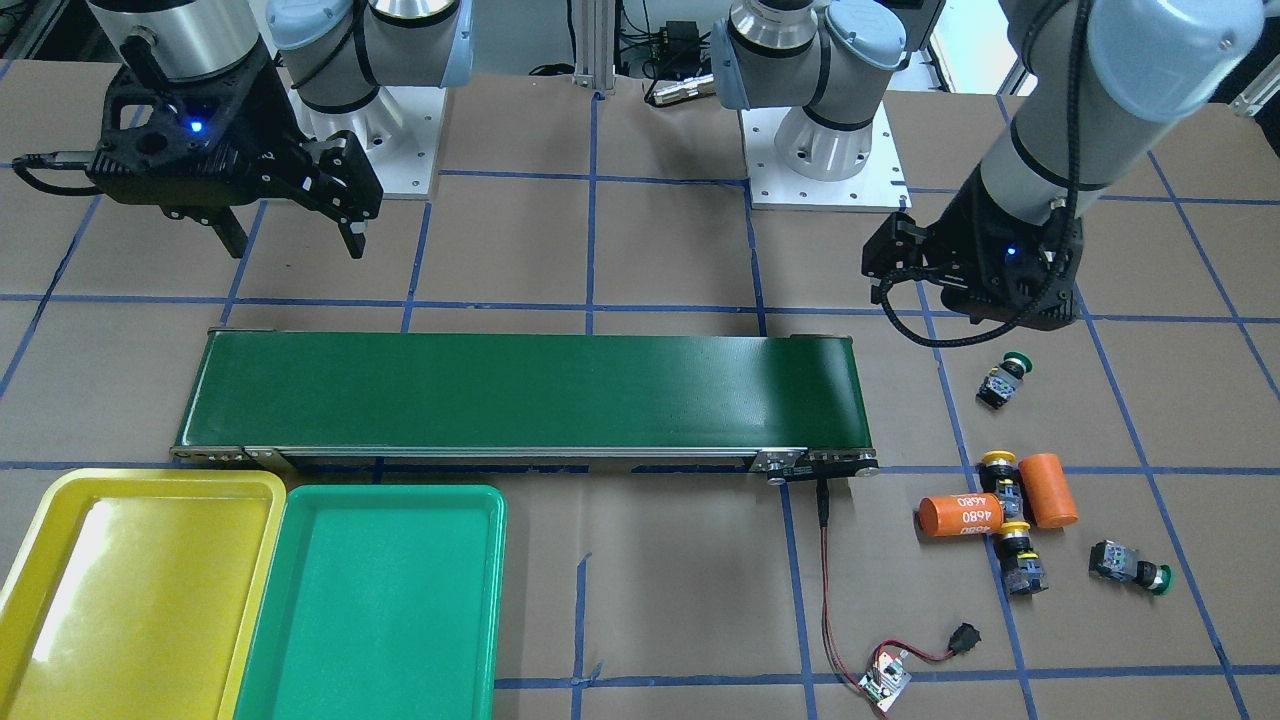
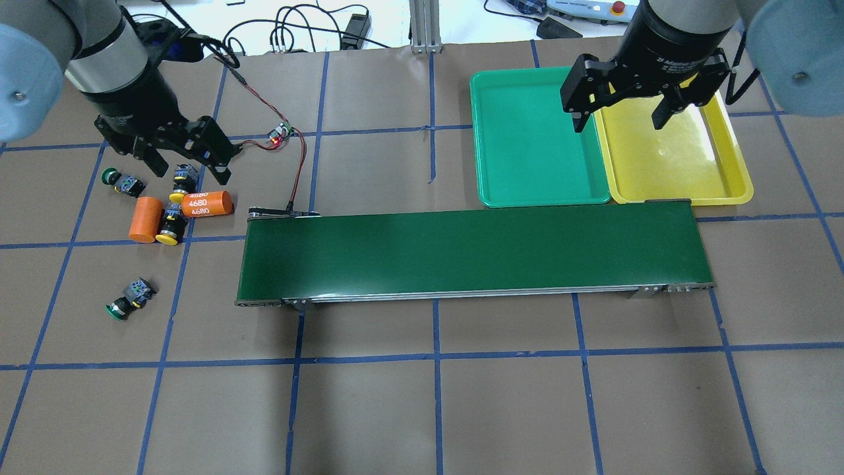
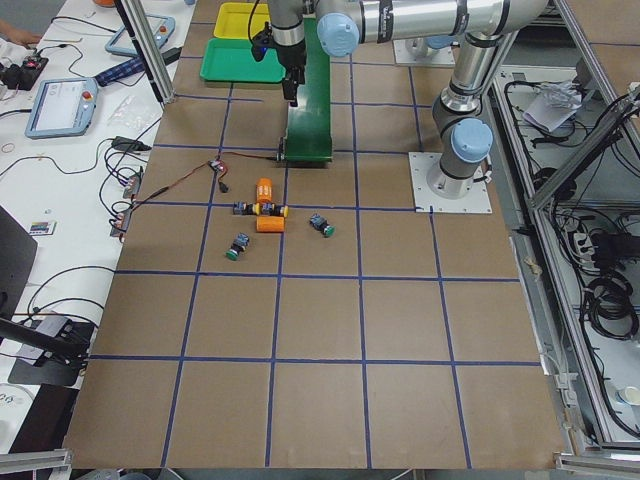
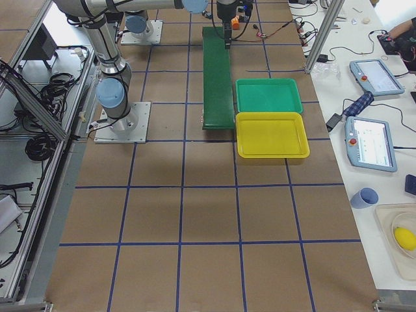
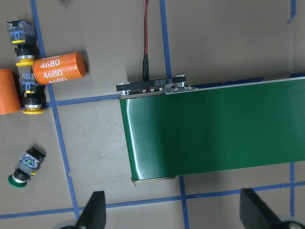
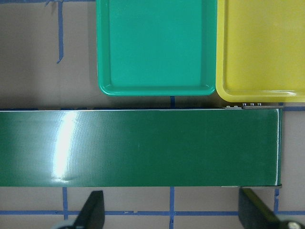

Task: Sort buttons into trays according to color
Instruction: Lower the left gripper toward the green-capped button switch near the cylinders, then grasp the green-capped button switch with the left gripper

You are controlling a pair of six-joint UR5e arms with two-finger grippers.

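Observation:
Four buttons lie on the table beyond the conveyor's end: two green-capped (image 2: 119, 181) (image 2: 128, 298) and two yellow-capped (image 2: 181, 181) (image 2: 170, 227). In the left wrist view the yellow pair (image 5: 31, 93) and one green button (image 5: 26, 167) show at the left. My left gripper (image 2: 191, 171) hangs open and empty above the conveyor's end near this cluster. The green tray (image 2: 537, 135) and the yellow tray (image 2: 679, 152) sit side by side, both empty. My right gripper (image 2: 620, 124) hangs open and empty above the conveyor beside them, and it also shows in the front view (image 1: 296, 245).
Two orange cylinders (image 2: 145, 220) (image 2: 206, 203), one marked "4680", lie against the yellow buttons. A long dark-green conveyor belt (image 2: 471, 251) runs alongside the trays, with the buttons beyond its end. A small circuit board (image 2: 280, 134) with red wires leads to the conveyor's end.

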